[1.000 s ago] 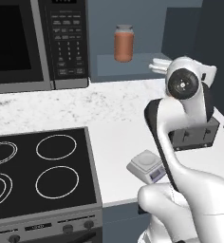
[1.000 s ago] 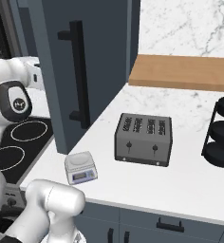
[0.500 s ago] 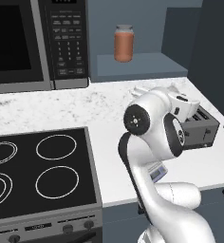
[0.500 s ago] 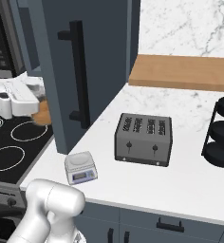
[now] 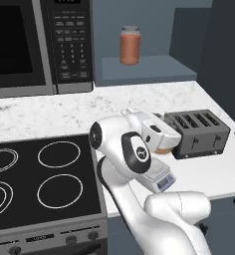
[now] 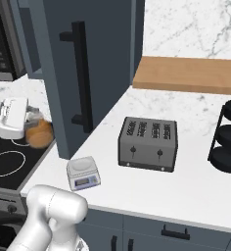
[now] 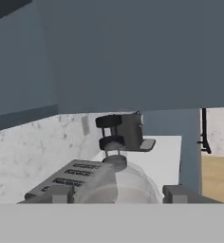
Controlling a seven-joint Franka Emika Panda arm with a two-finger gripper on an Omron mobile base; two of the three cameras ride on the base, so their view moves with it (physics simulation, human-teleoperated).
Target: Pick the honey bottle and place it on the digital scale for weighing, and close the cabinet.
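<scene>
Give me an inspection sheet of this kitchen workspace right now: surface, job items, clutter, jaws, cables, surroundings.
Surface: white speckled counter beside a black stovetop.
Job's things: honey bottle held in the air left of the cabinet door, which stands open; scale on the counter, platform bare.
Clutter: toaster, black rack, orange jar on the cabinet shelf.
Grippers: gripper, jaws shut on the honey bottle.
Cables: nothing seen.
Surroundings: microwave, wooden board.
</scene>
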